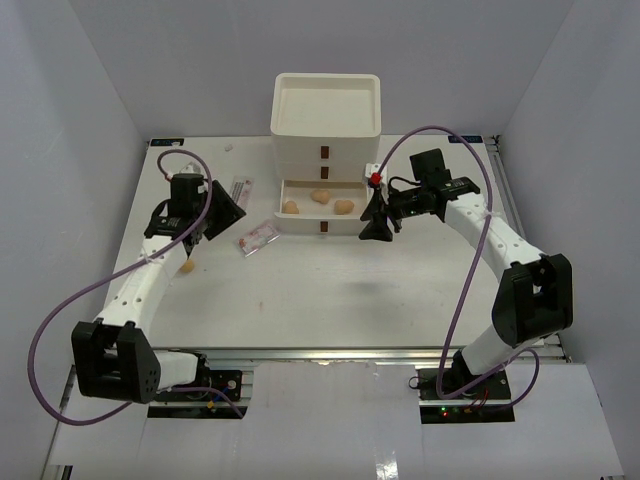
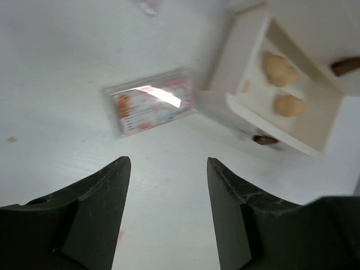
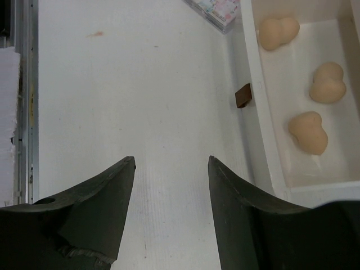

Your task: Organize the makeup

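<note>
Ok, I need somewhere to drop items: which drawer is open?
The bottom drawer, pulled out with three tan sponges inside; the upper two drawers are shut.

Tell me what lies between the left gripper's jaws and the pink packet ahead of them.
Only bare table: the left wrist view shows nothing between the left gripper and the pink packet.

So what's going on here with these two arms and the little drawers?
Two robot arms are sorting makeup into a white drawer box. Its bottom drawer is pulled open, with three sponges inside. Two packets lie on the table to its left, not yet put away. The left gripper hangs open and empty near one packet. The right gripper is open and empty by the drawer's front.
</note>
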Tool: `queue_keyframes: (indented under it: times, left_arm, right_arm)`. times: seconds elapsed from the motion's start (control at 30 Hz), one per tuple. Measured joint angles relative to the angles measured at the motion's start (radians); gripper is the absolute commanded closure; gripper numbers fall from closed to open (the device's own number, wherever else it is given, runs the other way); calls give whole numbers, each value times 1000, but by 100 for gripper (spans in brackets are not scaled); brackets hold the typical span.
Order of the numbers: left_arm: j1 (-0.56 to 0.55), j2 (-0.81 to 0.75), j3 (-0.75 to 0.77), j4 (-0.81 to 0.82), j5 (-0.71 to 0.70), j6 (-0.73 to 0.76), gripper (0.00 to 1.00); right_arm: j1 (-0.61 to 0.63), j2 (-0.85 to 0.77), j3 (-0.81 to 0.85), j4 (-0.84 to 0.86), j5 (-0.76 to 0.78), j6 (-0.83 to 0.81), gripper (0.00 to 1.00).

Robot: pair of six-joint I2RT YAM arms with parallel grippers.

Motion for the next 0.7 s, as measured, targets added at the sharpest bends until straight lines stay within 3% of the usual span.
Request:
queue_keyframes:
  times: [0.27,0.53,0.63,0.7]
  left_arm:
    - [120,12,-91,-217,-256,-68,33]
    - [218,150,-92,-195,-329,-79,35]
    - [229,214,-90,-166,-344,-76,39]
    - [236,263,-81,-152,-349,-73,54]
  right_arm:
    - [18,33,13,2,-2,-2,38]
    - [18,32,13,2,11,-3,38]
    - [18,31,13,1,20,-3,38]
    - [18,26,13,2,27,-3,38]
